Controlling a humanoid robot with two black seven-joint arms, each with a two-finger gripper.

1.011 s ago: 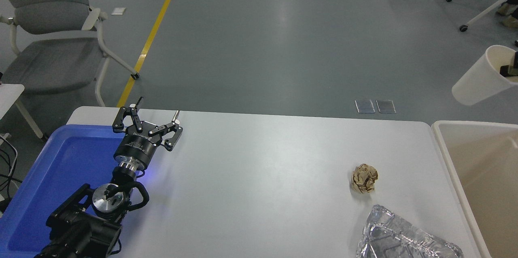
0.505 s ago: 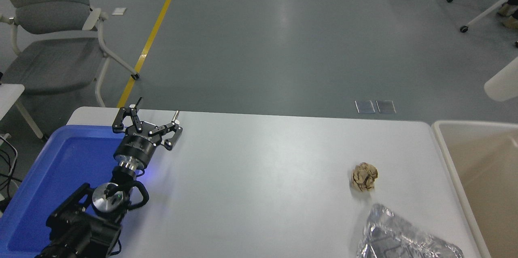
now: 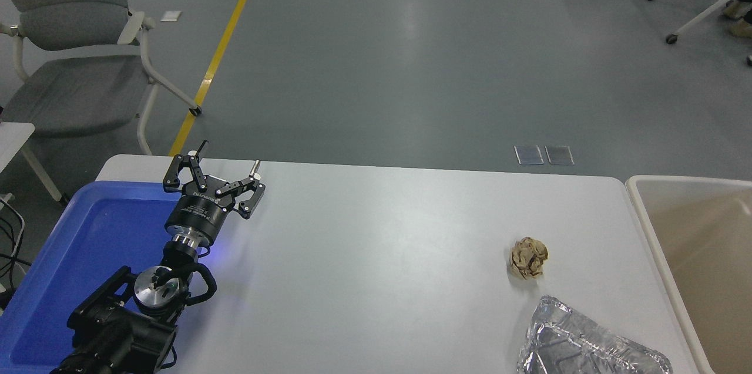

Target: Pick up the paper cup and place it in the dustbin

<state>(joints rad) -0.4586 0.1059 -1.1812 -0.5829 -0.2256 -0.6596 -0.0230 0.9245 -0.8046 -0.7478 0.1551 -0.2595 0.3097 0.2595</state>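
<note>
Gone from the head view is the cup: a second ago it hung at the right edge, high above the bin, half a second ago only its base showed there, and now neither it nor the right end effector is in sight. Where the cup is now cannot be told; nothing cream-white lies in the visible part of the bin (image 3: 649, 209), whose far-left corner sits at about 3 o'clock, off the desk's right end.

On the desk (image 3: 376, 245), a crumpled brown paper ball (image 3: 529, 258) lies at roughly 4 o'clock, with a crinkled silvery tray (image 3: 581, 344) just nearer the camera at 5 o'clock. The left end effector (image 3: 225, 169) is parked at 9 o'clock over the inner edge of the blue tray (image 3: 88, 233), fingers spread apart and holding nothing, unchanged across the three pictures.

Risks, as I judge them: with the cup out of frame, a release cannot be checked, so it may fall outside the bin or strike the thick rim and bounce to the floor. A light, tapered cup also crushes easily under a hard squeeze and may cling to one finger when let go. If the arm descends toward the bin's left wall, it could knock the bin sideways or sweep the ball.
</note>
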